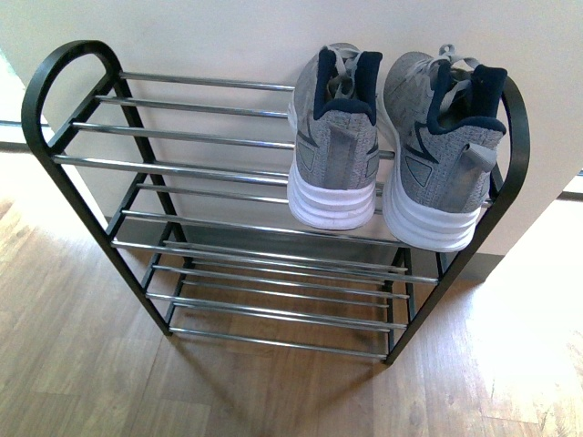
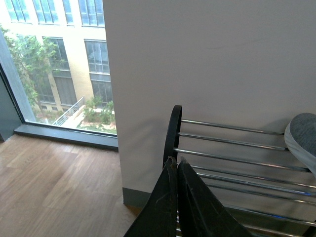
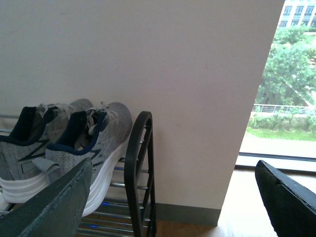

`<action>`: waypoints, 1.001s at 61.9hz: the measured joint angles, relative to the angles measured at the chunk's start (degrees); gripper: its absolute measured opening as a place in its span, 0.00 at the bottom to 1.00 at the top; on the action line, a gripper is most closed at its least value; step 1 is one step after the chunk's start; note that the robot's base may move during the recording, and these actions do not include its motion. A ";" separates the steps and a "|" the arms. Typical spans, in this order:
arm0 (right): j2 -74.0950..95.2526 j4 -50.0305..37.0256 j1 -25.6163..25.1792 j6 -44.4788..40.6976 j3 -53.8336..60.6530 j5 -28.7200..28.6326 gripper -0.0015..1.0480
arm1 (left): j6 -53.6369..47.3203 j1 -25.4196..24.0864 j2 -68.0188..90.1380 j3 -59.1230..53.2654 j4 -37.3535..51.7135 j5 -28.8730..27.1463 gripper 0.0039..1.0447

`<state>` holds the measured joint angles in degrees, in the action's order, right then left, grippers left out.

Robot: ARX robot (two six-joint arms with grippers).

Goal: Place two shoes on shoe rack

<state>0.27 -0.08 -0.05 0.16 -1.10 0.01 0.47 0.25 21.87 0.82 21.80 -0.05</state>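
Against the wall, grey knit sneakers (image 1: 335, 155) sit on the black chrome-rod shoe rack (image 3: 130, 168); we should ease the spread right claw (image 3: 173, 165) and closed left claw (image 2: 176, 160) away.

We saw a pair of heathered grey knit sneakers (image 1: 333, 146) with white ribbed soles, dark blue linings and grey laces. The low shoe rack (image 1: 182, 167) had a glossy black metal frame and chrome rods. The wood-grain floor (image 1: 82, 364) was warm brown, the wall (image 1: 228, 36) cream.
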 joint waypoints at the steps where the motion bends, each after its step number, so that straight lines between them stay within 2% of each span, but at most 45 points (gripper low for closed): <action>1: 0.00 0.00 0.00 0.00 0.00 0.00 0.91 | 0.00 0.00 -0.52 0.00 -0.48 0.00 0.01; 36: 0.00 0.00 0.00 0.00 0.00 0.00 0.91 | 0.00 0.00 -11.85 0.00 -11.74 0.00 0.01; 42: 0.00 0.00 0.00 0.00 0.00 0.00 0.91 | 0.00 -0.02 -19.50 0.00 -21.09 0.02 0.01; 59: 0.00 0.00 0.00 0.00 0.00 0.00 0.91 | 0.00 -0.09 -20.94 0.00 -21.81 0.02 0.01; 62: 0.00 0.00 0.00 0.00 0.00 0.00 0.91 | 0.00 -0.09 -20.94 0.00 -21.81 0.00 0.05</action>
<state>0.27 -0.08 -0.05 0.16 -1.10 0.01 0.47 0.16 0.93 0.82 -0.01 -0.05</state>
